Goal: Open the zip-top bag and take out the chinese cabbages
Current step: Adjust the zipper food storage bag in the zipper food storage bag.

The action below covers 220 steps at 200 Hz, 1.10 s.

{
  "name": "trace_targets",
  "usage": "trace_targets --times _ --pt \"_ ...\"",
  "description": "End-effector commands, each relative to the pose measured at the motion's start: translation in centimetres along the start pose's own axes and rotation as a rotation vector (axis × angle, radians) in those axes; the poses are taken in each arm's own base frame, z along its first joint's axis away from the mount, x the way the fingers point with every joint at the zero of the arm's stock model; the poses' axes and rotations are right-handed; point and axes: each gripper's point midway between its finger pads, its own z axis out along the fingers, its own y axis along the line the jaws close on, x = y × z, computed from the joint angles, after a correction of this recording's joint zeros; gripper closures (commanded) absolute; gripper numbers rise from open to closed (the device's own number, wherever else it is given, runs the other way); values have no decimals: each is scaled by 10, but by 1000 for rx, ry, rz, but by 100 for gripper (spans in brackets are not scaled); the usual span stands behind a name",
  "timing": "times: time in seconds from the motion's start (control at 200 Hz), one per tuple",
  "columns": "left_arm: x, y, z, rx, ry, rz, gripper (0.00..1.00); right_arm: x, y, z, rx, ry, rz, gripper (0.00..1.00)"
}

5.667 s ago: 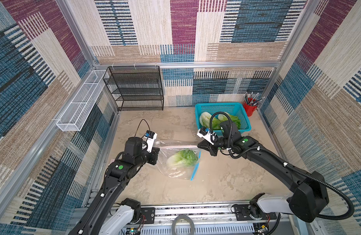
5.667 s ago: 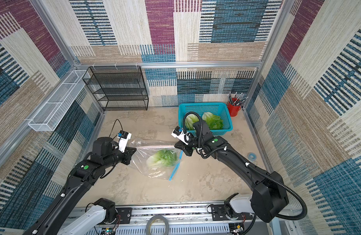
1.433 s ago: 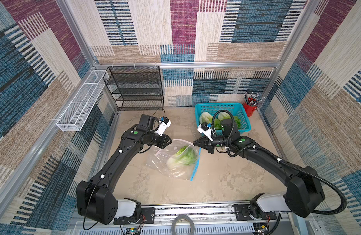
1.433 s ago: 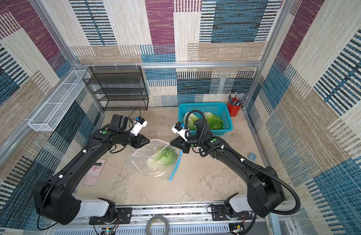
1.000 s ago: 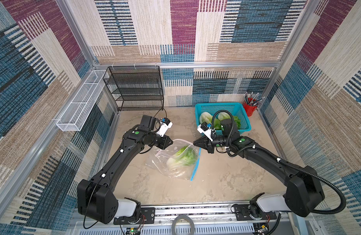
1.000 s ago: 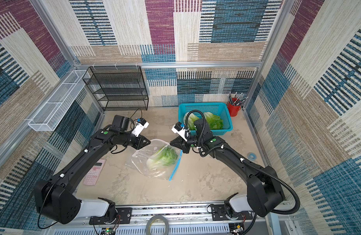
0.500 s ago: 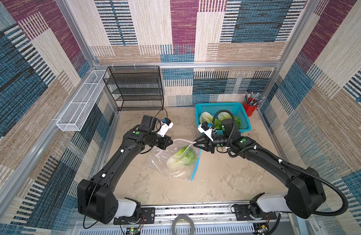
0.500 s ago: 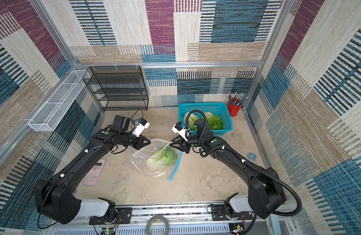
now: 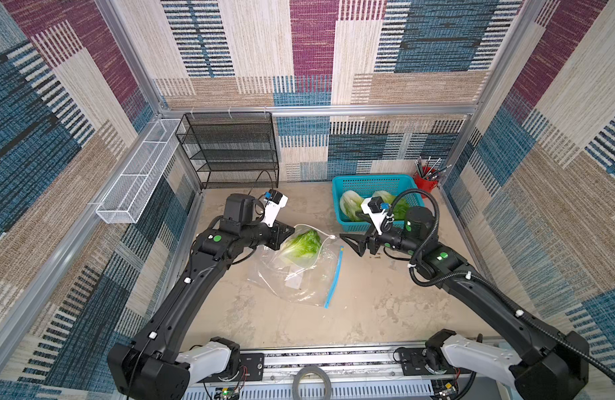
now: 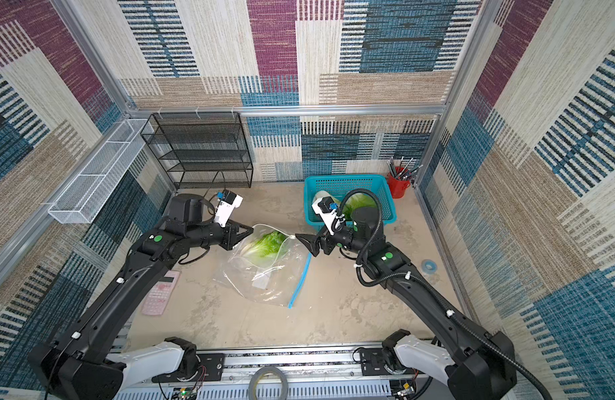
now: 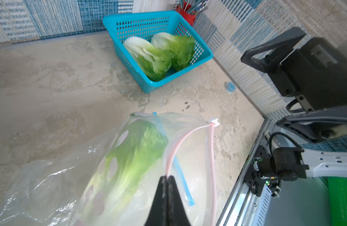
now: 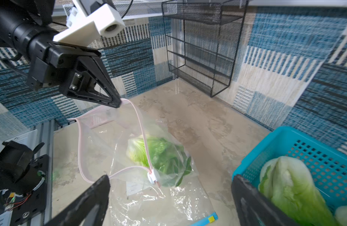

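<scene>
Closest, at the centre of both top views, the clear bag [image 9: 299,280] lies on the desk [image 9: 368,304] with one cabbage [image 9: 301,244] inside it. The left tool [image 9: 292,230] is pinched together on the bag's pink zip edge [image 11: 188,135], holding that edge up off the desk. The right tool [image 9: 349,245] stands apart with nothing in it, just beside the white slider [image 9: 332,237]. Farther back, at upper right, two cabbages [image 9: 349,207] lie in the blue basket [image 9: 368,178].

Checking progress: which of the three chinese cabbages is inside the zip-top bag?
The lone cabbage in the clear zip-top bag, its rim pinched by the left end effector; the other two cabbages lie side by side in the blue basket.
</scene>
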Motion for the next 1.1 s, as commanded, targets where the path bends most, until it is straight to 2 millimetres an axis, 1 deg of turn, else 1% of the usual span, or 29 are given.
trace_targets --times 0.0,0.09,0.2,0.361,0.426,0.506,0.581,0.686,0.761,0.947,1.002,1.097 --pt "-28 -7 -17 -18 -116 4 100 -19 -10 -11 87 -84 -7 0" --pt "-35 1 -31 -111 -158 1 100 -20 -9 -16 97 -98 -10 0" --pt "-40 16 -50 -238 -198 -28 100 -17 -14 -18 129 -97 -6 0" --pt "-39 44 -82 -462 -274 -107 100 -12 -15 -15 125 -89 -3 0" --pt "-37 51 -95 -528 -299 -121 100 -10 -15 -13 123 -85 0 0" --pt "-35 57 -104 -582 -322 -143 100 -8 -16 -11 122 -79 0 0" --pt "-31 60 -107 -601 -326 -171 100 -7 -16 -10 118 -77 -3 0" --pt "-21 65 -99 -604 -307 -218 100 -5 -16 -9 116 -75 -4 0" --pt "-9 71 -89 -613 -287 -272 100 -3 -16 -7 115 -71 -3 0" --pt "21 77 -44 -571 -244 -379 100 1 -17 -4 111 -60 -4 0" --pt "28 74 -29 -551 -236 -393 100 3 -17 -2 107 -57 -2 0" --pt "34 69 -10 -536 -224 -397 100 8 -17 2 96 -44 3 0"
